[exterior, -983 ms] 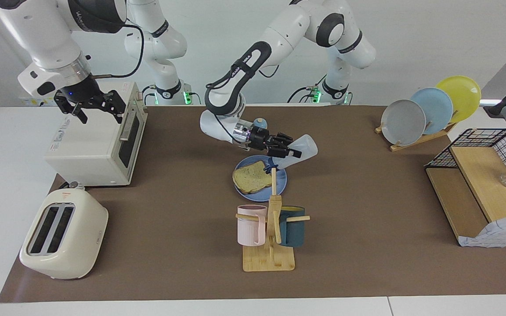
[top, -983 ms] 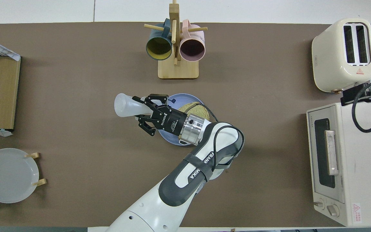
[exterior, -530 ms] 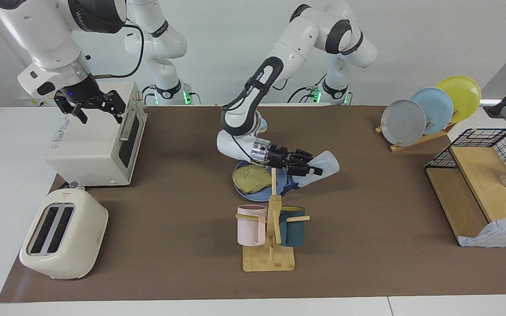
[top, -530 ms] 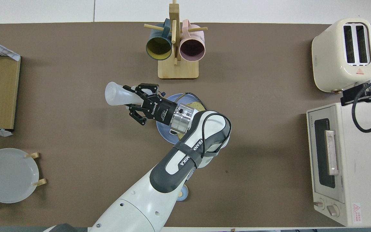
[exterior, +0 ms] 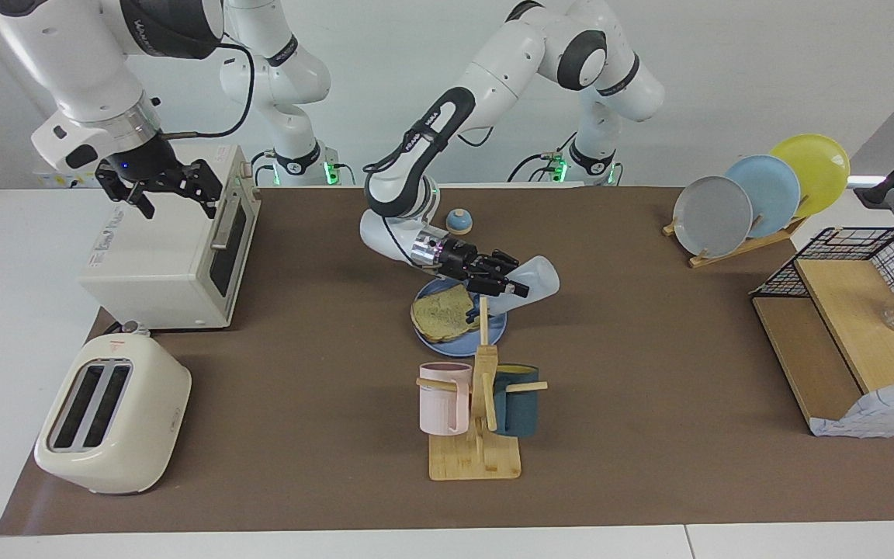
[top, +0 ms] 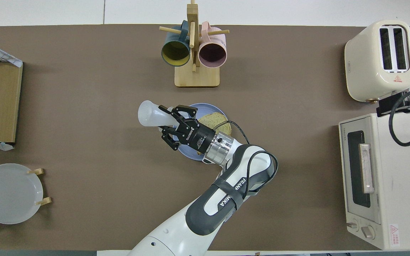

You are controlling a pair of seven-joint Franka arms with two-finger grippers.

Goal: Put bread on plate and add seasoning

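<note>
The bread (exterior: 441,314) lies flat on the blue plate (exterior: 496,332) in the middle of the table. My left gripper (exterior: 506,285) hangs just over the plate, shut on the seasoning bottle (exterior: 536,273). The bottle is tipped over, its whitish body up and toward the left arm's end, its capped end down toward the plate and the bread's edge. From overhead the bottle (top: 151,115) juts out past the plate's rim (top: 200,106), held by the left gripper (top: 172,119), with the bread (top: 218,120) partly under the wrist. My right gripper (exterior: 179,203) waits open above the toaster oven (exterior: 168,248).
A wooden mug tree (exterior: 478,411) with a pink and a teal mug stands just farther from the robots than the plate. A small blue-domed bell (exterior: 459,221) sits nearer to them. A toaster (exterior: 109,415), a rack of plates (exterior: 750,198) and a wire shelf (exterior: 843,334) stand at the table's ends.
The left gripper swung the tipped bottle off the plate toward the left arm's end, then brought it back over the plate. The right arm has not moved.
</note>
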